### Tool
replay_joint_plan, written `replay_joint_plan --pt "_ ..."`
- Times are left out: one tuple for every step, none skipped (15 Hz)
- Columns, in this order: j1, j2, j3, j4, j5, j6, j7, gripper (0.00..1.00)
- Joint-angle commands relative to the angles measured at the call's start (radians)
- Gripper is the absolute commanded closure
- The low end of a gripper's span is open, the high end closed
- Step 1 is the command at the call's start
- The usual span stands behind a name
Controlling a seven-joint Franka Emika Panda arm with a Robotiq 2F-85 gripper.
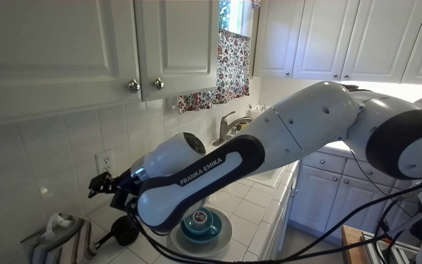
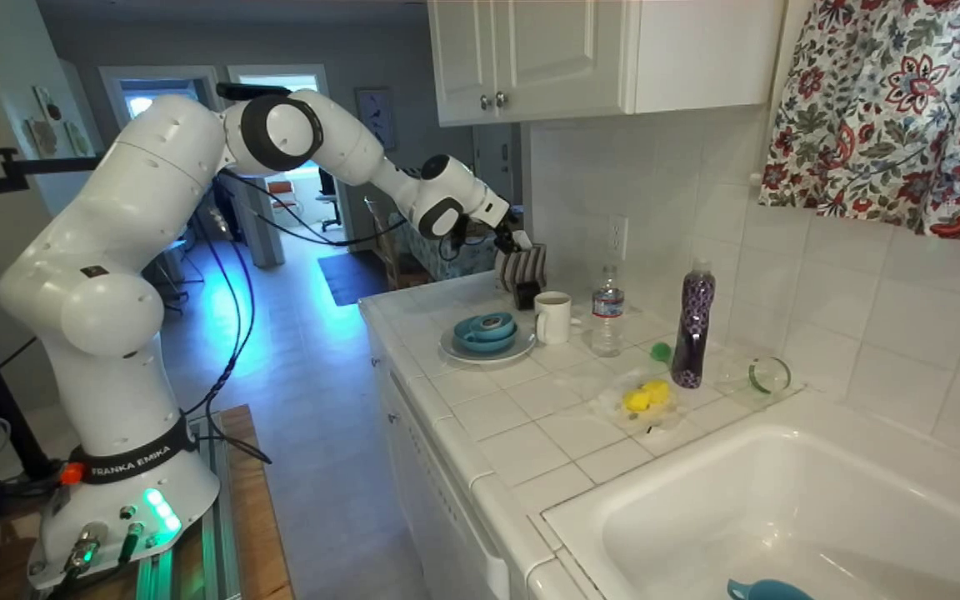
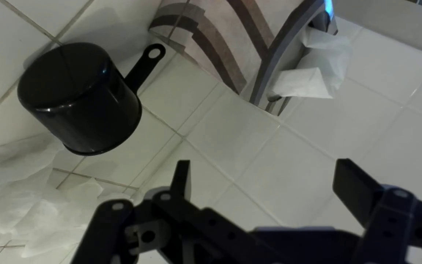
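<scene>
My gripper (image 3: 263,163) is open, with nothing between its fingers. In an exterior view the gripper (image 1: 103,198) is raised above the counter, close to the tiled wall. A small black pot (image 3: 82,99) with a looped handle rests upside down on the white tiles, apart from the fingers; it also shows in both exterior views (image 1: 126,231) (image 2: 527,295). A striped tissue box (image 3: 229,44) with a white tissue (image 3: 306,82) sticking out stands by the wall. The box (image 1: 62,244) is below and beyond the gripper (image 2: 513,242) in the exterior views.
A grey plate (image 2: 452,353) bears teal dishes (image 2: 487,332). Beside it stand a white mug (image 2: 553,317), a water bottle (image 2: 607,312) and a purple bottle (image 2: 692,325). A sink (image 2: 697,467) lies nearer. Upper cabinets (image 1: 57,55) hang above. Pale crumpled material (image 3: 31,194) lies near the pot.
</scene>
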Motion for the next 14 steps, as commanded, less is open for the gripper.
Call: replay_joint_plan --pt "0.044 0.103 -0.071 0.146 -0.042 -0.022 0.015 0.0" --pt "0.05 0.123 -0.079 0.174 -0.047 -0.025 0.014 0.0" --pt "0.055 0.148 -0.087 0.209 -0.054 -0.029 0.012 0.0" --pt "0.062 0.167 -0.097 0.238 -0.06 -0.032 0.013 0.0" --pt "0.066 0.187 -0.104 0.268 -0.067 -0.037 0.011 0.0" --pt "0.07 0.204 -0.113 0.294 -0.074 -0.044 0.01 0.0" --pt "0.075 0.222 -0.126 0.32 -0.083 -0.051 0.012 0.0" --pt "0.077 0.244 -0.139 0.352 -0.088 -0.066 0.017 0.0" --pt "0.082 0.267 -0.162 0.384 -0.09 -0.084 0.028 0.0" --pt "0.085 0.289 -0.181 0.415 -0.09 -0.108 0.039 0.0" --pt "0.089 0.309 -0.204 0.442 -0.088 -0.125 0.05 0.0" --pt "0.087 0.328 -0.216 0.468 -0.086 -0.145 0.056 0.0" --pt "0.084 0.347 -0.227 0.496 -0.086 -0.164 0.061 0.0" --pt "0.082 0.366 -0.235 0.526 -0.085 -0.178 0.064 0.0"
